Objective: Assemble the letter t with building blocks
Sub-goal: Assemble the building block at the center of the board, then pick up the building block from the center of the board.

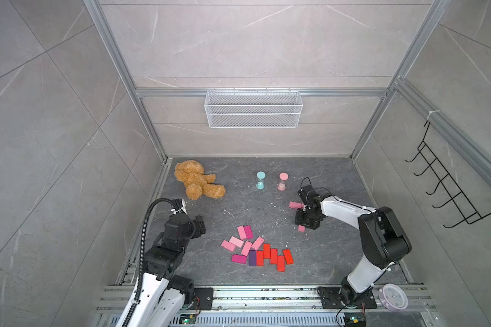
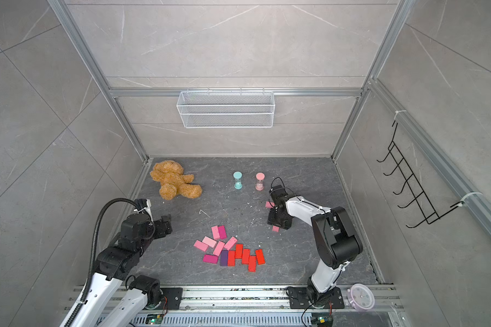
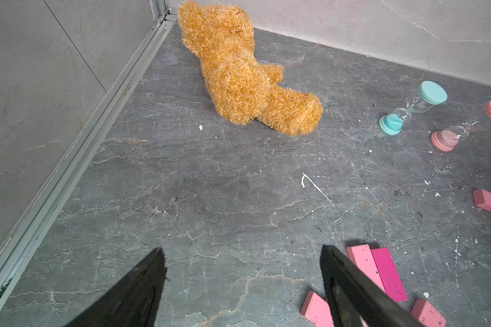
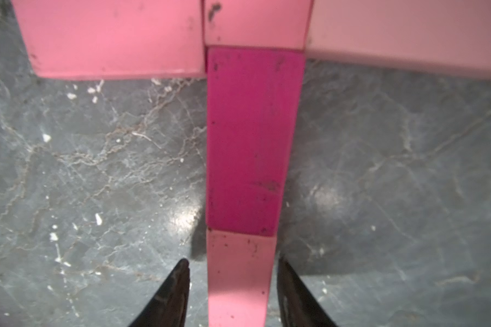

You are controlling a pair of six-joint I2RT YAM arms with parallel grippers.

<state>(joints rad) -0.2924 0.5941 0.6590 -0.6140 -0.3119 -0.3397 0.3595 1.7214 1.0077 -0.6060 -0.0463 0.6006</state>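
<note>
R gripper (image 4: 233,263) is released. Its fingers (image 4: 176,291) stand either side of a light pink block (image 4: 238,277) w/o pinching it: there's a clear gap on one side and a thin one on the other. The block lies flat on the worktop (image 4: 97,170).

Just ahead of the fingertips a magenta block (image 4: 250,141) lies end to end w/ it. Beyond that, three pink blocks (image 4: 111,36) form a cross row, the middle one touching the magenta's far end.

In both top views the R gripper points down at the worktop and hides most of this shape. Only pink ends peek out beside it (image 1: 301,228) (image 2: 275,228).

L gripper (image 3: 241,249) is spread wide w/ nothing btwn the fingers, over bare worktop. A pink and magenta pair (image 3: 389,274) lies just beside one finger.

The loose blocks (image 1: 257,249) are pink, magenta and red, plus a purple block (image 1: 252,257). They sit btwn the two grippers, well apart from the R gripper.

A teddy bear (image 1: 194,179) lies beyond the L gripper. Two timers (image 1: 260,180), teal and pink, stand near the R gripper's far side.
</note>
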